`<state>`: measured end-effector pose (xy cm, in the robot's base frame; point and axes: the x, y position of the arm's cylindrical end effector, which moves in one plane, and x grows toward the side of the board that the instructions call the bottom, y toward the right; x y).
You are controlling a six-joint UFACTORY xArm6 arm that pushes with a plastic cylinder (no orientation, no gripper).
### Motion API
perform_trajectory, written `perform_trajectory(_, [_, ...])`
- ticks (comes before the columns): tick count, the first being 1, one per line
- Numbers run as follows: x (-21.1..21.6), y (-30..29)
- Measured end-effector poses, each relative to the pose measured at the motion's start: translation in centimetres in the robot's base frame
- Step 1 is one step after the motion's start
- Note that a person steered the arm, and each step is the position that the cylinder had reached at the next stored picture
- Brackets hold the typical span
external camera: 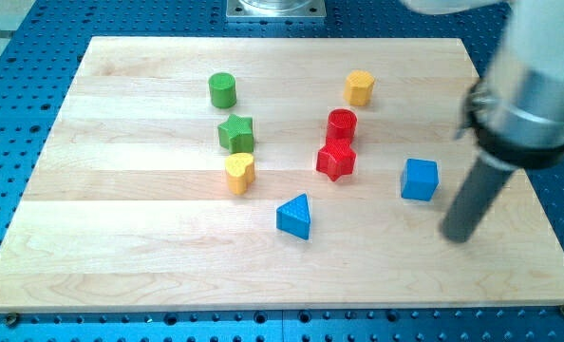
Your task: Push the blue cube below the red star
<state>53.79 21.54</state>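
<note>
While resting flat on the board, blue cube [420, 179] shows intact | lies just up-left of my tip [458, 236], apart | red star [336, 160] farther left | rod carries nothing.

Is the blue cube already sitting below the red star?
Not yet. The blue cube sits toward the view's right of the red star, only slightly lower. My tip is at the cube's lower right, apart.

board [121, 256]: wood | blue cube [420, 180] | red star [336, 160] | blue triangle [295, 217] | green star [235, 132]
</note>
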Motion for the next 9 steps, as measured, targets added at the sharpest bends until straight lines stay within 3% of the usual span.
perform_trajectory(1, [-3.5, 0.1])
perform_trajectory(4, [-5.3, -1.3])
perform_trajectory(9, [-4.5, -9.3])
